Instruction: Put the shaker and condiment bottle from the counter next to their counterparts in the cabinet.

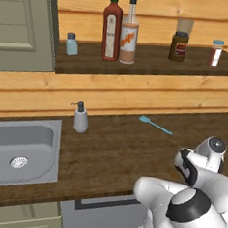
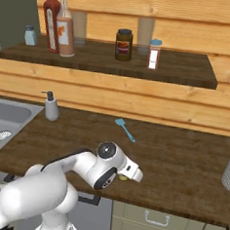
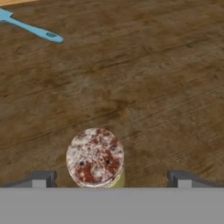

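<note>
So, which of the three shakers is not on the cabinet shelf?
The tiny yellow-green shaker stands on the counter between the open gripper tips. The pale blue shaker and red-and-white shaker stand on the shelf.

Both base views looked forward and down from behind the arm, left and right, sharing the counter (image 1: 122, 150) and cabinet shelf (image 2: 179, 68); hand view sat close above the counter.

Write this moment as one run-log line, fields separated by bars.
gripper: open, above tiny yellow-green shaker | shaker: upright on wooden counter | peach-orange condiment bottle: on cabinet shelf beside dark red bottle
</note>
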